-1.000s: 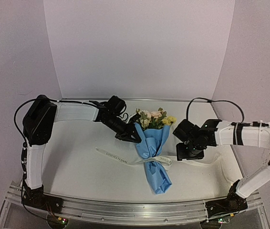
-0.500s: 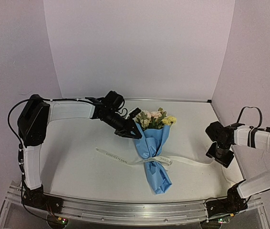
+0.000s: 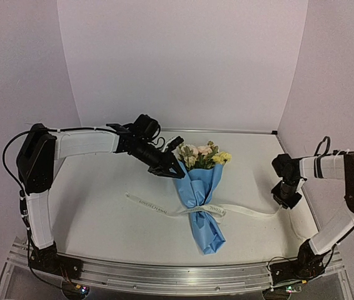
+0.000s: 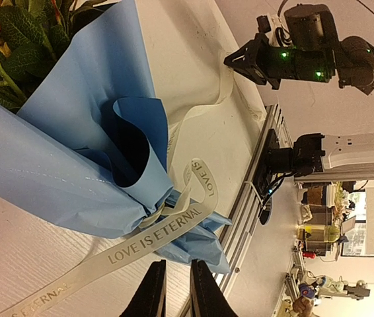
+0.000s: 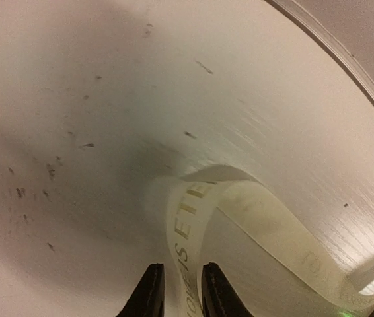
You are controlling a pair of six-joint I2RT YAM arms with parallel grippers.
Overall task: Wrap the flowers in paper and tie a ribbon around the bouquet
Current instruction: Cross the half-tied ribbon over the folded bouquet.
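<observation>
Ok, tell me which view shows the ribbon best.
Left wrist: the ribbon is close, its lettering LOVE IS ETERNAL legible, looped round the paper's pinched neck. Top external shows its whole length, but thin and unreadable. Right wrist shows only a curled end on the table.

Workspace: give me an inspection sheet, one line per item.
Surface: white table, small dark specks.
Job's things: pale pink, cream and yellow artificial flowers wrapped in creased blue paper sheet; long off-white printed ribbon looped round its waist, ends trailing both ways.
Clutter: nothing seen.
Grippers: left gripper at the paper's upper edge, fingers nearly together, empty; right gripper empty, just above the ribbon's right end.
Cables: black cable loops at both arms, clear of the bouquet.
Surroundings: plain white backdrop walls; metal rail along near edge.
</observation>
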